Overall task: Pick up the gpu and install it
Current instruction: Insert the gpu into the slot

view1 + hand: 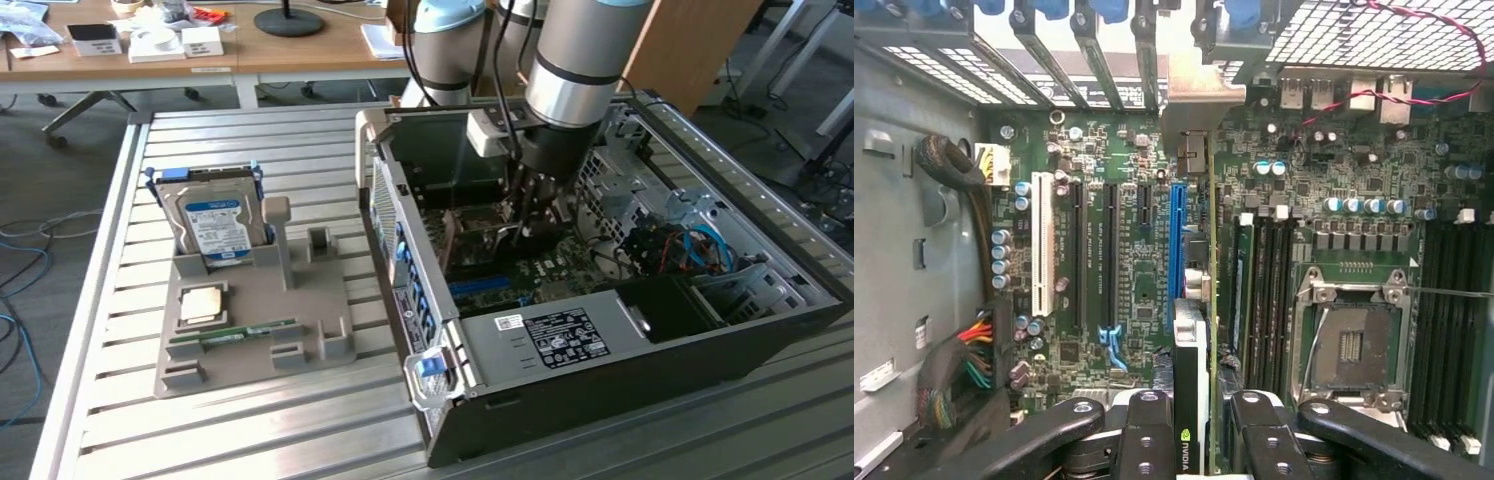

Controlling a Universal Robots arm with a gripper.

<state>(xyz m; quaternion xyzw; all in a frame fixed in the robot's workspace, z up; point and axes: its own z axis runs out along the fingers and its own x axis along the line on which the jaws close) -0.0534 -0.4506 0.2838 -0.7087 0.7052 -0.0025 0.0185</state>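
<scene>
1. Position of the gpu [1191,360], the thin dark circuit card with a green-and-black logo on its edge: it stands edge-on between the black metal fingers [1146,420] of my gripper [1199,405]. The fingers pinch it from both flat sides, down inside the open computer.
2. Just beyond the fingertips, the card runs along the long blue expansion slot [1176,235] on the green motherboard [1144,290]. It looks a shade off the slot's line, toward the memory side. I cannot tell whether its contact edge touches the slot.
3. My read of the step is that this is the seating. I want the card upright and square to the slot. Its bracket end should face the row of grey slot covers [1024,35] ahead of the fingers. Pressure should go straight along the tool's axis, even and without twist.
4. Close to the grip are black memory slots [1264,290] on one side and black expansion slots [1107,250] on the other. Drift either way would likely snag.
5. Farther out, the arm reaches into the black tower case [641,400], which lies on the grey slatted table [267,430]. The grey moulded parts holder [327,300] sits well apart from the gripper.
</scene>
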